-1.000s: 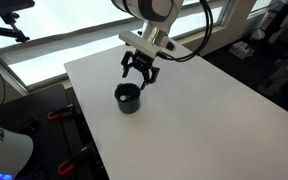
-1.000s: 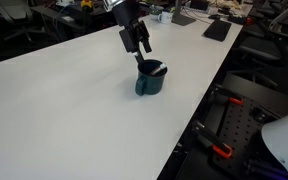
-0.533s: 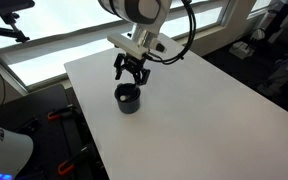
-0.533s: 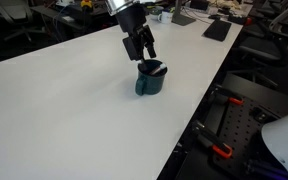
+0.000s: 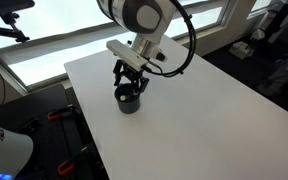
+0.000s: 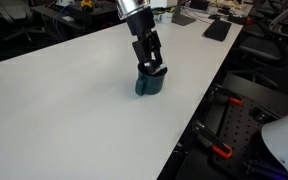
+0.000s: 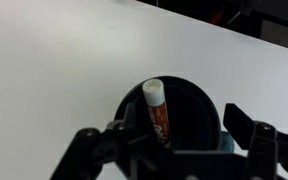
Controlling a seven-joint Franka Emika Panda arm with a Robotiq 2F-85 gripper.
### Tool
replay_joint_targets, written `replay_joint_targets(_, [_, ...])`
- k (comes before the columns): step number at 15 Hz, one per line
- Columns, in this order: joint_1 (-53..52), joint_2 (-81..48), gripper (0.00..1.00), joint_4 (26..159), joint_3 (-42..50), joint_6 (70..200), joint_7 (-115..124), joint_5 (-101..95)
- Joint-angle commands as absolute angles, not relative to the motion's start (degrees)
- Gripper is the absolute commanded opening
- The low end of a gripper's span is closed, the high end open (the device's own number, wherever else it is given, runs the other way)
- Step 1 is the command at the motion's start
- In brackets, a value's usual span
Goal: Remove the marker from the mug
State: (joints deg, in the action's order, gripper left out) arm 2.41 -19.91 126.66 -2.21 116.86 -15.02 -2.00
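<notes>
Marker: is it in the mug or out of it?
In. The wrist view shows the marker sitting inside the mug, its white end at the rim; the jaws are spread, not gripping.

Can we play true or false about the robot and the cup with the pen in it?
1. The marker stands inside the mug. True.
2. The mug lies on its side. False: it stands upright on the white table.
3. The jaws hang right over the mug. True.
4. The jaws are shut on the marker. False: they are open, one on each side of it.
5. The marker's top end is white. True.
</notes>
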Motion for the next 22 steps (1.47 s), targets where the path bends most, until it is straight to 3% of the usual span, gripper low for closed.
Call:
replay_joint_targets(1, [4.74, -17.92, 0.85, 127.54, -1.95, 115.76, -20.36, 0.49])
replay_joint_targets(3, [5.41, -18.37, 0.71, 127.22, -1.83, 115.43, -21.74, 0.77])
replay_joint_targets(6, [5.91, -19.20, 0.60, 126.85, -1.77, 114.90, -22.65, 0.76])
replay_joint_targets(7, [5.97, -19.29, 0.65, 126.82, -1.78, 114.70, -22.68, 0.84])
replay_joint_targets(10, [5.90, -19.46, 0.68, 127.00, -1.76, 114.12, -22.43, 0.84])
replay_joint_targets(19, [4.76, -19.79, 0.68, 124.77, -1.75, 111.31, -19.88, -0.07])
replay_joint_targets(22, [4.02, -20.77, 0.62, 122.60, -1.91, 109.45, -19.18, -0.49])
